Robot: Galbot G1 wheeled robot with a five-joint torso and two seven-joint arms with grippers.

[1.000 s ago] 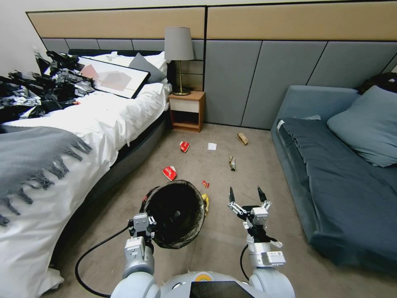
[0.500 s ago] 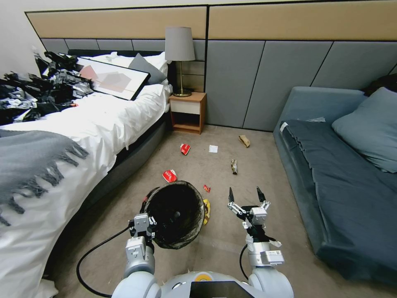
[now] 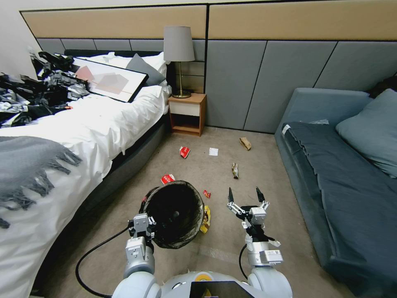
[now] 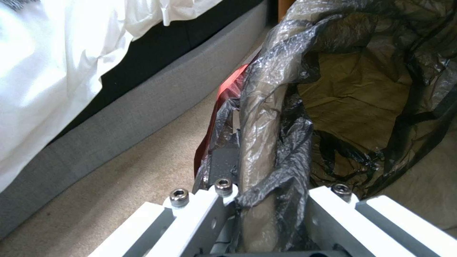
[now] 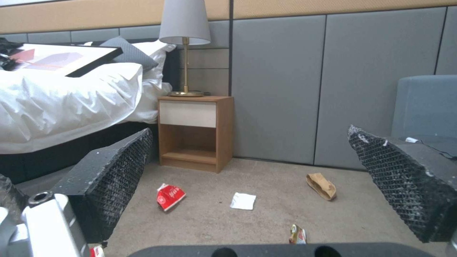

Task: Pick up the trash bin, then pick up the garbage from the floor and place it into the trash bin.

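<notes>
Now, with my left gripper [image 3: 142, 227] clamped on the near rim of the round trash bin lined with a crinkly black bag [image 3: 175, 213], I should keep it level and bring my spread, empty right gripper [image 3: 246, 198] squarely over the yellow wrapper [image 3: 205, 218] just right of the bin.

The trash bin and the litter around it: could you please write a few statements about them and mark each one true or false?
1. The left gripper is clamped on the rim of the trash bin. True.
2. The right gripper holds a red wrapper. False: its fingers are spread and hold nothing.
3. A yellow wrapper lies on the carpet beside the bin. True.
4. The crumpled brown paper bag lies on the sofa. False: it lies on the carpet near the wall.
5. The white paper scrap is inside the bin. False: it lies on the carpet by the nightstand.
</notes>
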